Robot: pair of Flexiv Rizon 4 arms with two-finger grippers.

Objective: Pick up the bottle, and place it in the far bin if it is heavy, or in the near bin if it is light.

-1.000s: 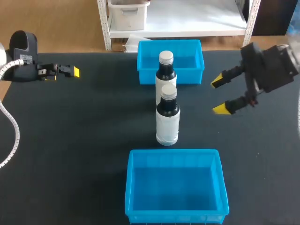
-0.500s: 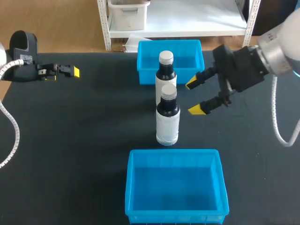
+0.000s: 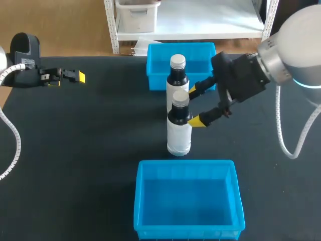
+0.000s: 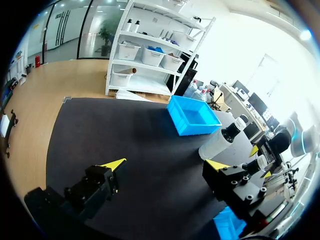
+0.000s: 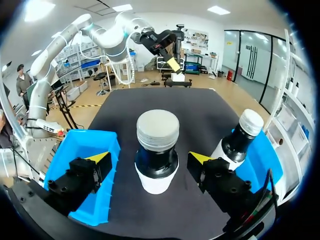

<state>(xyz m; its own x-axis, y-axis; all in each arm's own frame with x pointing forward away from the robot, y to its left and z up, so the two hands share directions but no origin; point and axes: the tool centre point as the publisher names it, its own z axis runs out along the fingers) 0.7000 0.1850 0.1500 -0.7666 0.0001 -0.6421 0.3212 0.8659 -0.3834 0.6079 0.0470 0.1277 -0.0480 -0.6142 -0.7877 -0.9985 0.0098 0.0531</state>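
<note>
Two dark bottles with white labels and pale caps stand in line between two blue bins. The near bottle (image 3: 179, 128) (image 5: 156, 150) is mid-table; the far bottle (image 3: 177, 75) (image 5: 240, 135) stands a little in front of the far bin (image 3: 210, 70). The near bin (image 3: 143, 201) lies at the table's front. My right gripper (image 3: 195, 105) (image 5: 151, 158) is open at the near bottle's neck, one yellow tip on each side, not touching it. At the table's far left, well away from the bottles, my left gripper (image 3: 75, 76) (image 4: 166, 165) is open and holds nothing.
Dark table cloth lies bare to the left and right of the bottle line. The two bottles stand close together, the far one just beyond my right gripper's far finger. Both bins hold nothing.
My right gripper has moved left from the table's right side to the near bottle, its open fingers now flanking the neck. The left arm and both bottles have stayed put.
</note>
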